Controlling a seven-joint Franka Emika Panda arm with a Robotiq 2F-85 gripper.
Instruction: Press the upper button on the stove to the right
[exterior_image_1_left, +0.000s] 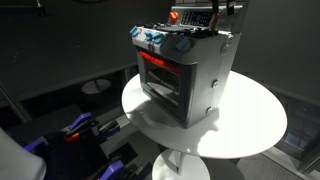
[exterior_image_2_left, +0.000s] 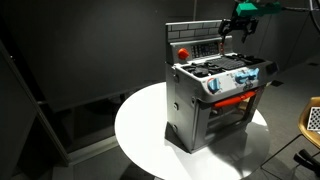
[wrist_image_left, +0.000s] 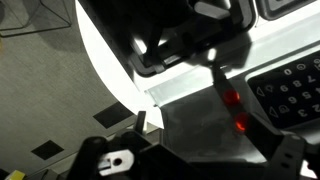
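A: Gripper (exterior_image_2_left: 238, 29) first. State?

B: Open. In the wrist view the gripper (wrist_image_left: 213, 68) shows as two separate fingers, with a wide gap between them. Both exterior views are too small and dark there.

A: Position?

B: High, at the top edge of the stove's raised back panel (exterior_image_2_left: 196, 38). In an exterior view the gripper (exterior_image_1_left: 213, 17) sits against the upper part of that panel. In the wrist view its dark tip points down toward two red buttons, the upper red button (wrist_image_left: 232, 97) just beyond the tip and the lower red button (wrist_image_left: 240, 125) below it. Contact is not resolvable.

A: Stove location?

B: The stove (exterior_image_2_left: 200, 105) stands upright on the round white table (exterior_image_2_left: 140, 130), set toward one side of the top rather than at its centre. Same reading from the opposite angle: stove (exterior_image_1_left: 205, 85), table (exterior_image_1_left: 250, 125).

A: Front details?

B: Blue-and-white knobs (exterior_image_1_left: 153, 38) run along the front edge, with the red-orange oven door handle below them. A dark keypad grid (wrist_image_left: 290, 95) lies just beside the red buttons.

A: Surroundings?

B: Grey floor (wrist_image_left: 50, 100) below the table rim; dark background.
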